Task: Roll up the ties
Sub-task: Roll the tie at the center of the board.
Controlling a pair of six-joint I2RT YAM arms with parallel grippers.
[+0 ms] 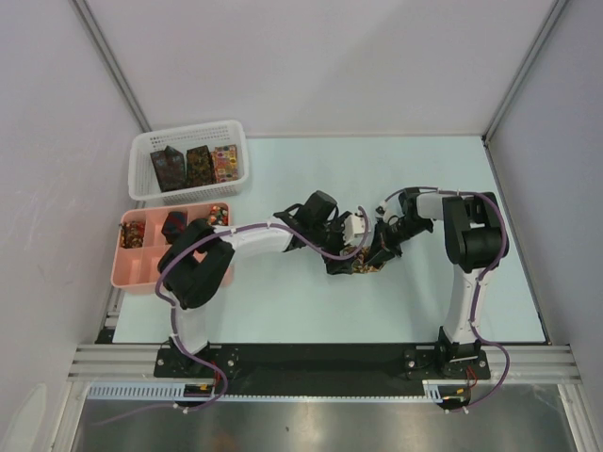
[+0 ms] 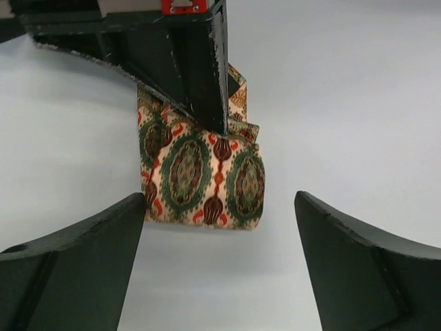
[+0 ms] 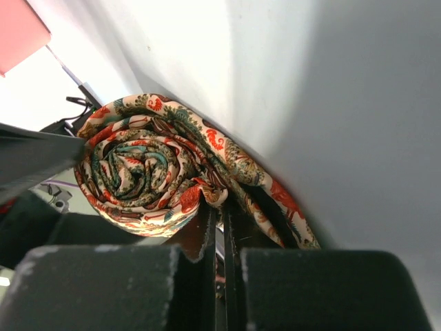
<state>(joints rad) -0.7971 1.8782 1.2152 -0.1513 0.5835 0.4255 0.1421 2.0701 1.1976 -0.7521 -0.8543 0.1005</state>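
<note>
A tie (image 2: 203,176) with a cream, green and red medallion pattern sits as a tight roll on the table; it also shows in the right wrist view (image 3: 141,165) and in the top view (image 1: 362,265). My right gripper (image 3: 222,207) is shut on the roll's outer layer of fabric, and a loose tail runs off to the right. In the left wrist view its dark fingers (image 2: 200,76) press on the roll from above. My left gripper (image 2: 219,231) is open and empty, its jaws wide on either side, just short of the roll. Both grippers meet at mid-table, the left (image 1: 341,256) and the right (image 1: 380,247).
A white mesh basket (image 1: 141,188) at the back left holds three folded dark and multicoloured ties (image 1: 198,166). A pink compartment tray (image 1: 141,273) in front of it holds a few small tie rolls (image 1: 175,226). The left arm's elbow hangs over the tray.
</note>
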